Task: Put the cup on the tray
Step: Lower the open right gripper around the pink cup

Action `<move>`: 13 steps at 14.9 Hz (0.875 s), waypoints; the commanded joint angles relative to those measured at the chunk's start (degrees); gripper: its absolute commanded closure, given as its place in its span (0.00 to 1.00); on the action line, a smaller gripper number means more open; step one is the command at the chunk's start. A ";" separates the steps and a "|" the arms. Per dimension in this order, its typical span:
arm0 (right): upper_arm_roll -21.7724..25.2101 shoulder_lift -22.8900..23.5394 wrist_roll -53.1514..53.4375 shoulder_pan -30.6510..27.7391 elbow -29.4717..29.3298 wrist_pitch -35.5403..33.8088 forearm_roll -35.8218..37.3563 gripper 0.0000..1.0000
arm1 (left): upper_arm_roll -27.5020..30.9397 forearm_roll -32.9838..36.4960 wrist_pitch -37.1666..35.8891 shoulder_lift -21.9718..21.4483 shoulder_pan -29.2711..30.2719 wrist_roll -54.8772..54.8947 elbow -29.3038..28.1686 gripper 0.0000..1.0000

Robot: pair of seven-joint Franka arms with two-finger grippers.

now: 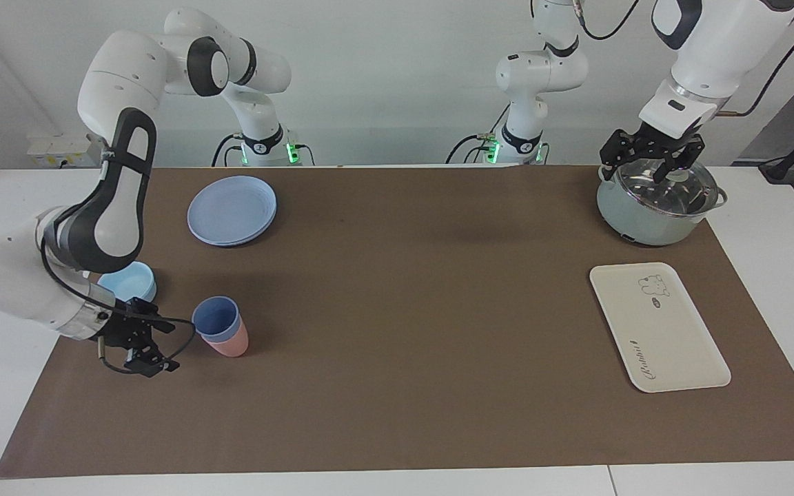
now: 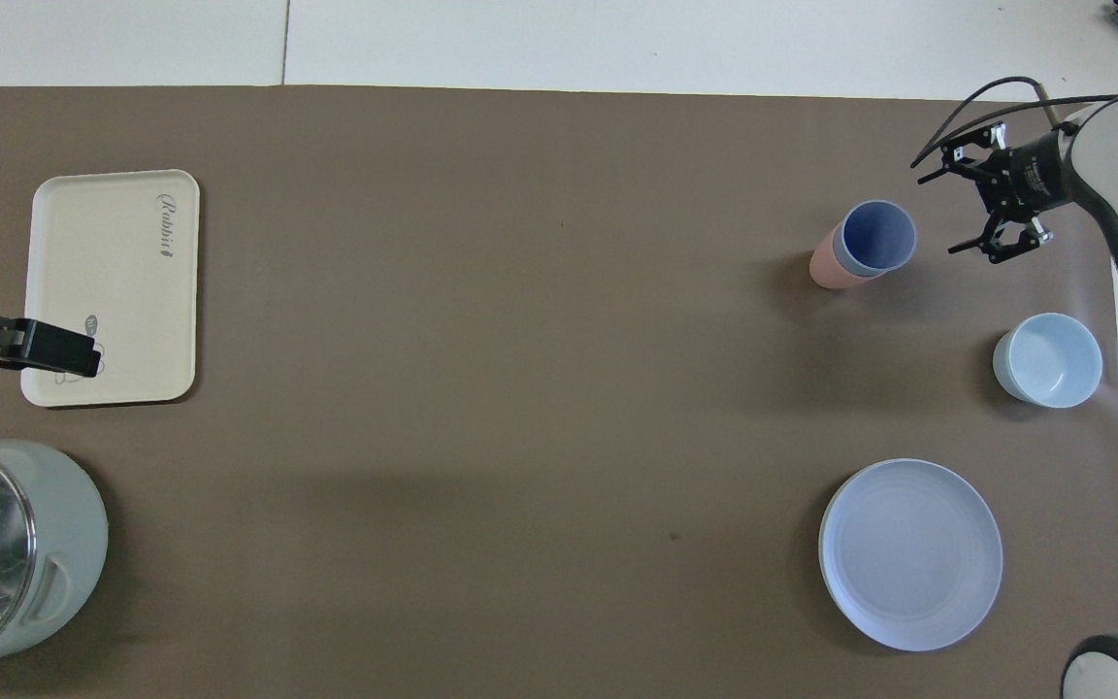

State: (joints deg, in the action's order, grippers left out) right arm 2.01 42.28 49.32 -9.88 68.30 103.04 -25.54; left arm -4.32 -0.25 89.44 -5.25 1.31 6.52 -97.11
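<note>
Right gripper (image 1: 163, 343) spread wide just beside the periwinkle cup (image 1: 216, 318), cup nested in the pink cup (image 1: 230, 343), cream tray (image 1: 659, 328) well apart, left gripper (image 1: 650, 162) held released high up by the tray

Two nested cups (image 1: 216, 318), one bowl (image 1: 129, 282), stacked plates (image 1: 231, 209), one tray (image 1: 657, 327), one lidded pot (image 1: 657, 203)

Bare mat separates the right claw (image 1: 163, 342) from the cup (image 1: 216, 319) nested in the pink cup (image 1: 230, 342) just beside it; the bowl (image 1: 128, 283) stands close by, nearer the robots.
</note>
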 commanded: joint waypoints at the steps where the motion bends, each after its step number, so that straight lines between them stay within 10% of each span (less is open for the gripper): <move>1: -0.78 1.05 2.96 -0.14 -0.81 -0.04 -2.85 0.04 | -0.34 -0.19 -0.49 -0.56 0.89 0.95 -0.45 0.00; 13: -0.96 -3.61 5.70 -0.05 12.11 1.64 -12.08 0.01 | -0.34 -0.19 -0.49 -0.56 0.89 0.95 -0.45 0.00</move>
State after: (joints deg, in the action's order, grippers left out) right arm 1.40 41.93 54.87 -9.54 76.15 103.84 -35.46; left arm -4.32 -0.25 89.44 -5.25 1.31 6.52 -97.11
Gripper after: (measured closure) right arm 0.013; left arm 0.000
